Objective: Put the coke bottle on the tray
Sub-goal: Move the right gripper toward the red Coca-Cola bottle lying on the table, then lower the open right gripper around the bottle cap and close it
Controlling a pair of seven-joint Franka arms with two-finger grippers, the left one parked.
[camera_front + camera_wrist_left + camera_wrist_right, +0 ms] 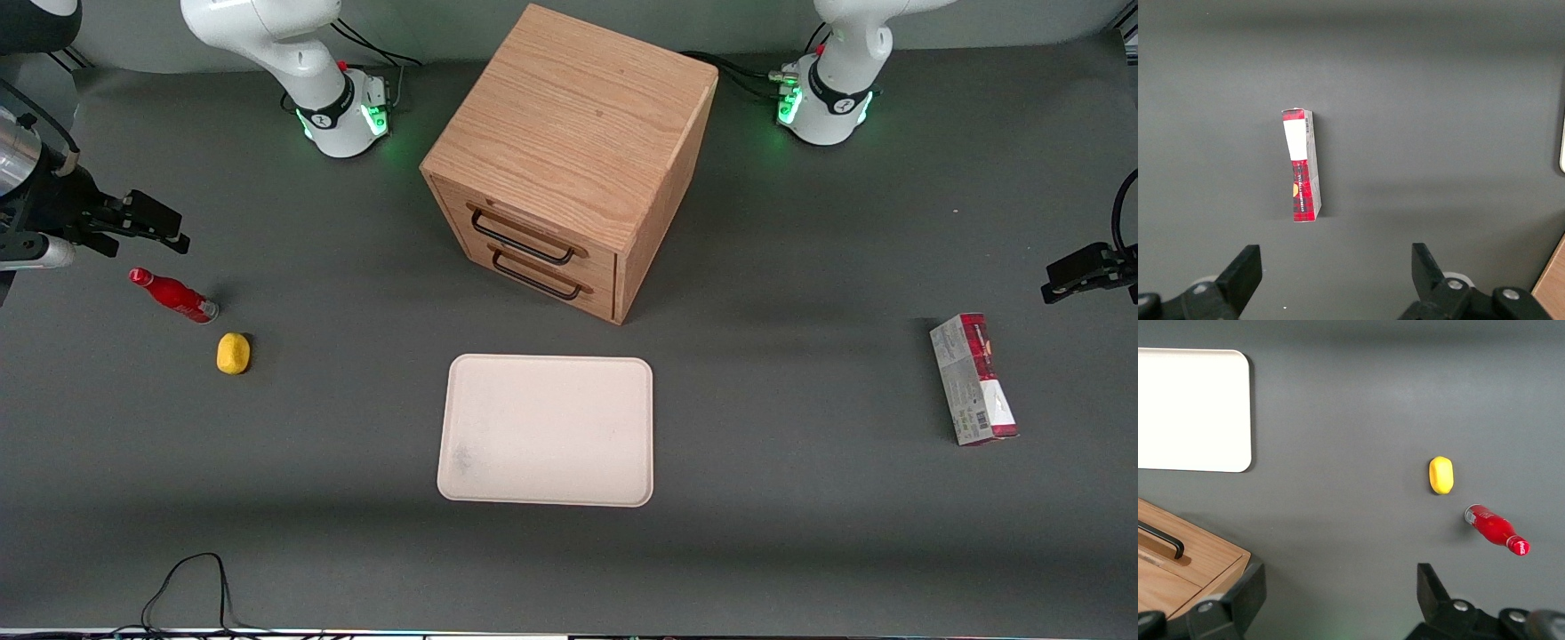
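On grey table [356, 427], coke bottle [172, 294] lies below spread end effector [147, 222].

Grey matte table [800, 551] carries a cream rectangular tray [546, 430]. From it: wooden drawer cabinet [569, 160] at twelve, red-and-grey carton [973, 380] at three, yellow lump [233, 353], perhaps a lemon, at nine, and a toppled red coke bottle [172, 295] at ten. The gripper [158, 224], fingers spread, hovers near the bottle.

red coke bottle [172, 295], cream tray [547, 429], black gripper [158, 224]
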